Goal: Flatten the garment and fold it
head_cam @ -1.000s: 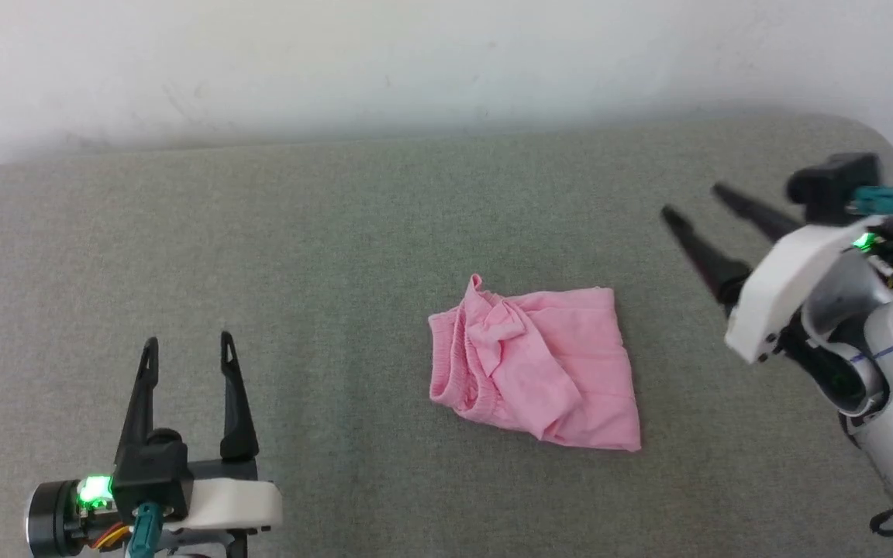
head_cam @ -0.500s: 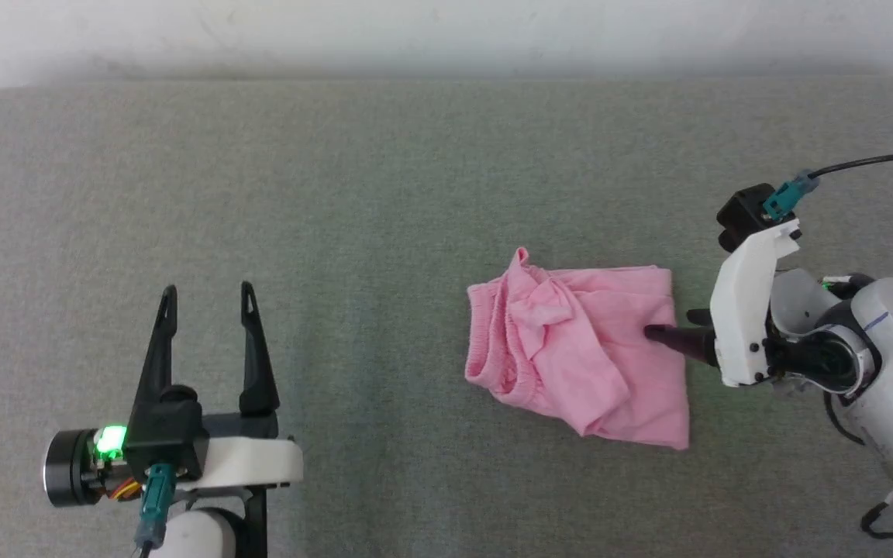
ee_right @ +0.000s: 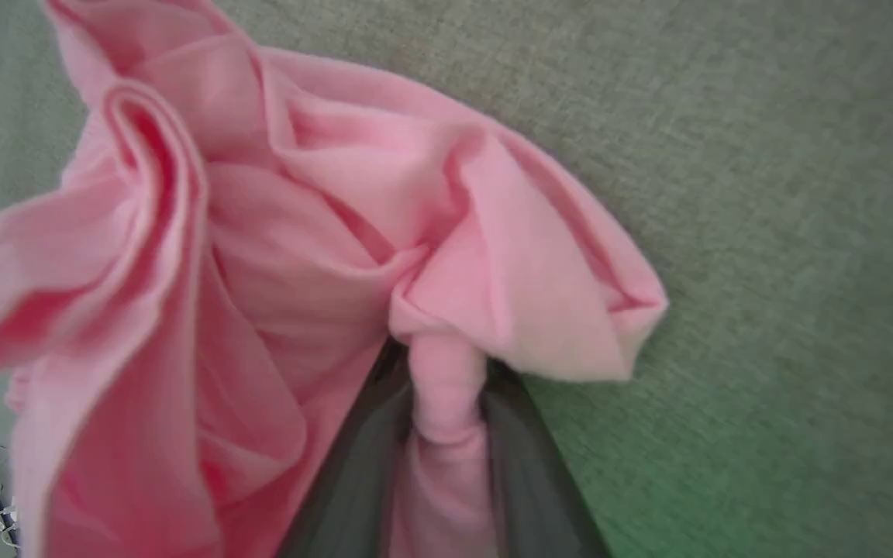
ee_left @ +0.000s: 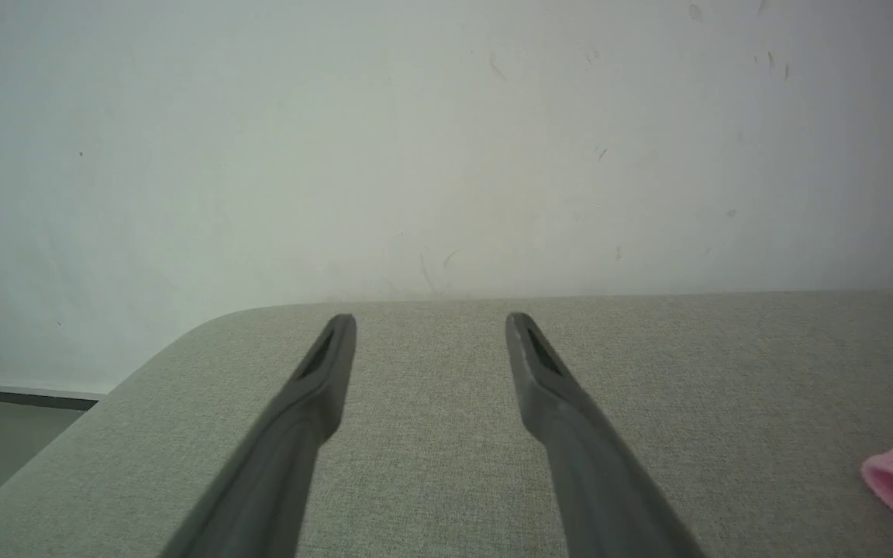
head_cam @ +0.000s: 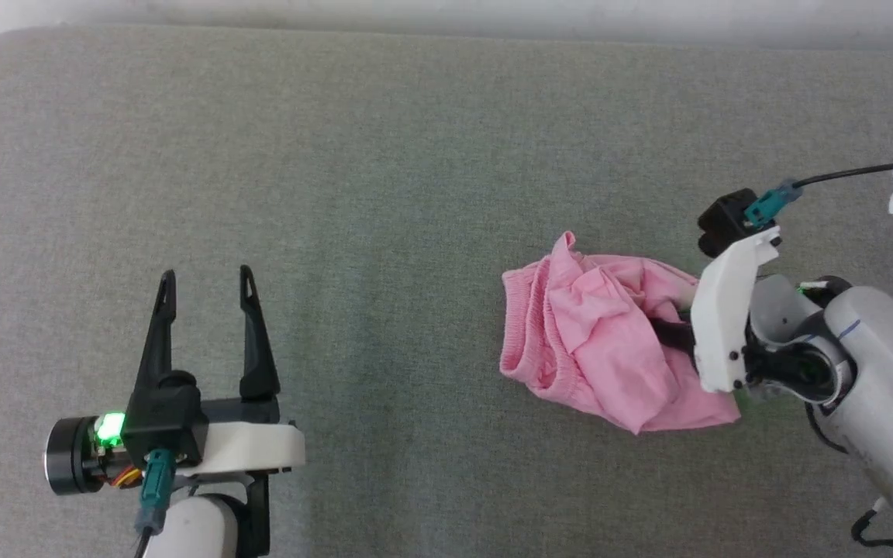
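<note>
nearest the robot, the left tool (head_cam: pixel 206 271) hangs over the bare tabletop (head_cam: pixel 384 155) with its fingers spread as wide as they go and nothing between them, well apart from the work. further out on the robot's right, the right tool (ee_right: pixel 443 403) is pushed into the near edge of the garment (head_cam: pixel 601 341). its jaws are part-way in, with a rolled-up twist of pink cloth pinched between them. the rest of the garment lies on the tabletop as a crumpled heap, its ribbed band on the side towards the left tool and loose folds standing up around the grip. beyond it the tabletop runs bare to its far edge and a pale wall (ee_left: pixel 446 116).

the main risk is the grip itself. the twist looks like several layers gathered together, so a pull would probably drag the whole heap along rather than open it out. the cloth is thin and soft, so a loose pinch could let it slide free partway through a lift. nothing holds the far side down, so a one-sided tug may only shift the wrinkles, and the band could fold under.
</note>
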### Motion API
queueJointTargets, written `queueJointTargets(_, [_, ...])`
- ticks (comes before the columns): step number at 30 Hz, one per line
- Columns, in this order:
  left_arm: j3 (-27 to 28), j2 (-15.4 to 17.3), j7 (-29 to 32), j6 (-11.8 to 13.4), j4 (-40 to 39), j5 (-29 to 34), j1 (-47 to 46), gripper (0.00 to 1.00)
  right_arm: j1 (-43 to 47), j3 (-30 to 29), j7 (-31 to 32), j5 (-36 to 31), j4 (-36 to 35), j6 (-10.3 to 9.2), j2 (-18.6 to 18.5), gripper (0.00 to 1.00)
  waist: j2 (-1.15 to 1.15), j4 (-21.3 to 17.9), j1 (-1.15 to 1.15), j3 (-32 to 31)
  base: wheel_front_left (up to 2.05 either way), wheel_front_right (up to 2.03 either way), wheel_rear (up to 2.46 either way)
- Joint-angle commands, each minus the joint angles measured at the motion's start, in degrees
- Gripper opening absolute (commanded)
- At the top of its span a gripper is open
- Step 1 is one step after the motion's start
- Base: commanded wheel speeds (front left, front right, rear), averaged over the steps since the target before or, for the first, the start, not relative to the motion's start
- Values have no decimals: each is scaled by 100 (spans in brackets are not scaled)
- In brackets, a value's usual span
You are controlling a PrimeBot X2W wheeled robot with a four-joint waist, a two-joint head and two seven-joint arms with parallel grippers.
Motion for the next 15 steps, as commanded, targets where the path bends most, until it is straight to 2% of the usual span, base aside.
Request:
queueJointTargets(1, [39,0,-27,24,7,10,14,100,283,320,-42,33,79,-6,165,0,0,-104,0,-126,0,0,0])
queueJointTargets(7, [109,66,-27,19,-10,24,216,100,22,719,-529,18,-565,-6,-184,0,0,-473,0,-383,0,0,0])
queueJointTargets(15, [264,176,-27,48,-136,34,388,100,-558,1318,-934,-342,-1633,-6,-917,0,0,-1386,0,-341,0,0,0])
